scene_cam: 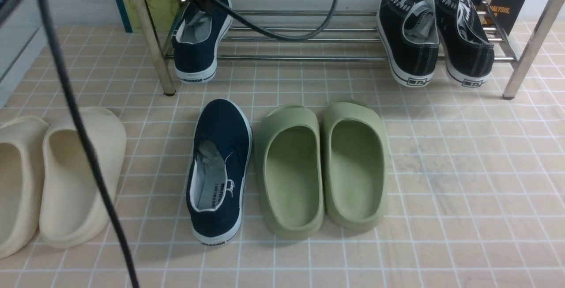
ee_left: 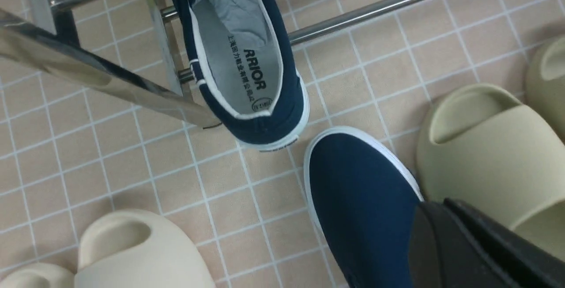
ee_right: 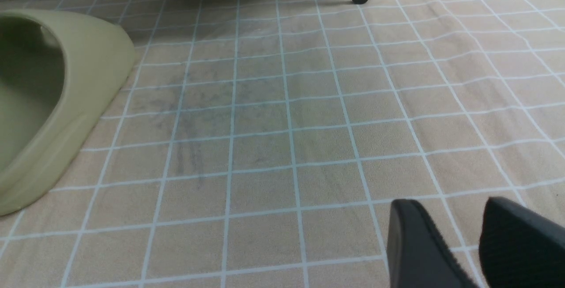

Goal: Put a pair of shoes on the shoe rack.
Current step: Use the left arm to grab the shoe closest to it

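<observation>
At the left end of the shoe rack (scene_cam: 309,57), high above the rods: left end effector (ee_left: 435,219), fingers pressed shut, nothing between them. Just below, lodged on the rods at that same left end: one navy shoe (scene_cam: 196,45), toe in, heel hanging out over the front rod. On the tiled floor (scene_cam: 441,168) in front of the rack, a little rightward of its left leg: the other navy shoe (scene_cam: 220,168), not yet shelved, opening up, long axis nearly square to the rods, toe toward the rack, heel away. Down and back from the shut fingers, then, with the toe nearest and the heel farthest. Just beside it, on the side toward the rack's middle: a pair of green slides (scene_cam: 353,164), leaving little room there for a finger. Well out before the rack's right half, low over bare tiles: right end effector (ee_right: 450,210), fingers partly open, empty, touching nothing. Judged nearer to the floor shoe: the left end effector, likely needing to open up before any grab at the collar or heel.
</observation>
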`<state>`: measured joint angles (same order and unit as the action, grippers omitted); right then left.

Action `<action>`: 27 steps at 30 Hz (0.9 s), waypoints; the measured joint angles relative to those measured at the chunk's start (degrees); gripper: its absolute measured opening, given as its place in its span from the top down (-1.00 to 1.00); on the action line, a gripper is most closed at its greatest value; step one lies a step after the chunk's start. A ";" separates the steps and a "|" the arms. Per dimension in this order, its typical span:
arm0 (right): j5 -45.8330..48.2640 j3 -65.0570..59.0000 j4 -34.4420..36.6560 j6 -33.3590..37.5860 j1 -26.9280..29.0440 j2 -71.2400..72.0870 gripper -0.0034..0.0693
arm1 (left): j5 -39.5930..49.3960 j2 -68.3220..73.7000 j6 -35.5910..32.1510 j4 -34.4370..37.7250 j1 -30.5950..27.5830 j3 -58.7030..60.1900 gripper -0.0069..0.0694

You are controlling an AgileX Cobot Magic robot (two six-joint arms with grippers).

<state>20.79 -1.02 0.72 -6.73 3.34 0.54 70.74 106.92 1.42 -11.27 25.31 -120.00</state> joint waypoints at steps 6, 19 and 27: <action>0.00 0.00 0.00 0.00 0.00 0.00 0.25 | -3.07 -11.25 -0.09 2.54 0.00 23.11 0.72; 0.00 0.00 0.00 0.00 0.00 0.00 0.25 | -32.29 -15.47 20.14 -0.68 0.00 58.08 0.37; 0.00 0.00 0.00 0.00 0.00 0.00 0.25 | -39.05 -10.75 21.50 -1.96 0.00 58.15 -0.26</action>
<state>20.79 -1.02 0.72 -6.73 3.34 0.54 31.70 96.17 22.91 -13.23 25.31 -61.85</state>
